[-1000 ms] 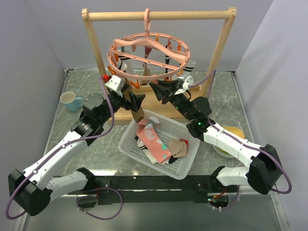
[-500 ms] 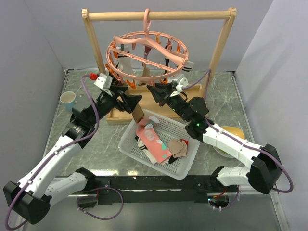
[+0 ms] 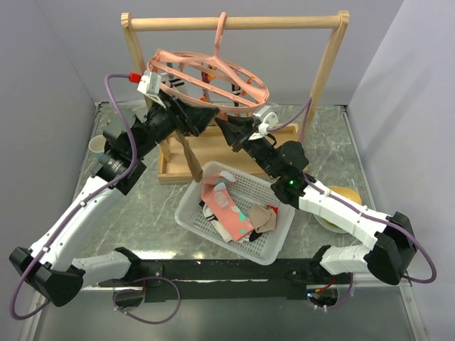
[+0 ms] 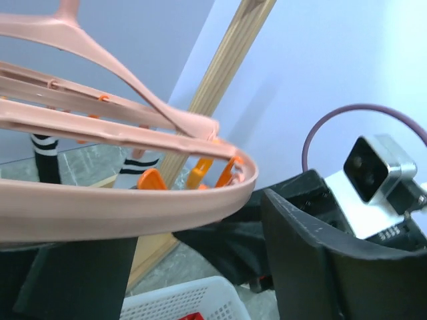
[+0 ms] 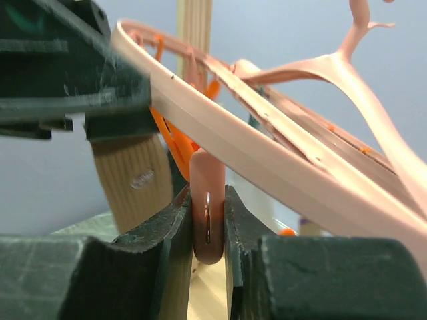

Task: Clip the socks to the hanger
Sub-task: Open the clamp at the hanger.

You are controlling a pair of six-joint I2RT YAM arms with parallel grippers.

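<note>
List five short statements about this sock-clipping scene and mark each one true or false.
1. The right hand pinches a pink clip. True.
2. The white basket holds socks. True.
3. The hanger lies in the basket. False: it hangs by its hook from the wooden rack.
4. The basket stands behind the rack. False: it stands in front of it.
5. A mug stands right of the basket. False: the mug stands far to its left.
</note>
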